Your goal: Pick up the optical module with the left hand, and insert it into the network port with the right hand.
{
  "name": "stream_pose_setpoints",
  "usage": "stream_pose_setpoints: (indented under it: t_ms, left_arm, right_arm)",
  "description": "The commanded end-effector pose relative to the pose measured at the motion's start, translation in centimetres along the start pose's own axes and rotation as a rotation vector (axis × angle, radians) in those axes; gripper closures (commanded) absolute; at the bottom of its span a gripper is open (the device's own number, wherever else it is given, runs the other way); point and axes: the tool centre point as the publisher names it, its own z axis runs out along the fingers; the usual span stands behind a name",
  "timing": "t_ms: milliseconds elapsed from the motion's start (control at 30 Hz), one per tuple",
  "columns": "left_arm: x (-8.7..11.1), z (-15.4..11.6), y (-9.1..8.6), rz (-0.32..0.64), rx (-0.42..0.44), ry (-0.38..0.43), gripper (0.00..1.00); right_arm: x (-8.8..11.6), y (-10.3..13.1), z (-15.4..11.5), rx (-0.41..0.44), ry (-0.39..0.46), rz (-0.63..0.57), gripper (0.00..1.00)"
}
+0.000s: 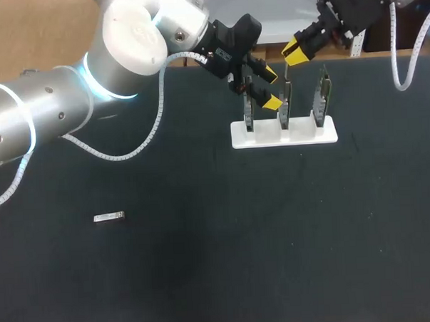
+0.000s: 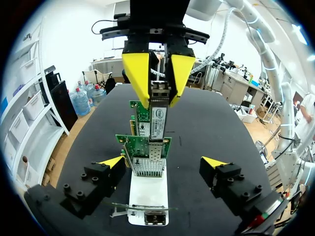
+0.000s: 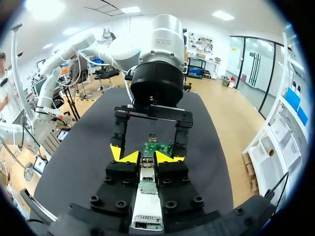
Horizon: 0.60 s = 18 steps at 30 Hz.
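Observation:
A white stand (image 1: 299,137) at the back of the table holds three upright green network cards. My right gripper (image 1: 294,52) hangs over the middle card (image 1: 285,104), shut on a slim silver optical module (image 2: 158,118) that points down at the card's port. The module's lower end reaches the card's top edge (image 2: 147,147); whether it is inside is hidden. In the right wrist view the module (image 3: 146,174) sits between the yellow tips of that gripper (image 3: 146,156). My left gripper (image 1: 270,88) stands open beside the stand, its fingers (image 2: 113,161) either side of the cards, holding nothing.
A second small silver module (image 1: 109,218) lies flat on the black table mat at the near left, far from both arms. The left arm's white cable (image 1: 153,131) loops down over the mat to the left of the stand.

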Motion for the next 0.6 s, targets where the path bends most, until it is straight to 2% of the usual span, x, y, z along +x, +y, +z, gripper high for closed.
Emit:
stream_pose_setpoints:
  t_ms: [33,600]
  left_arm:
    - [-0.12,0.00,0.19,-0.002,0.004,0.005,0.00]
    - [-0.12,0.00,0.19,-0.002,0.004,0.005,0.00]
  right_arm:
    - [0.12,0.15,0.03,0.002,-0.003,-0.001,1.00]
    - [0.33,0.08,0.21,-0.001,0.009,0.007,1.00]
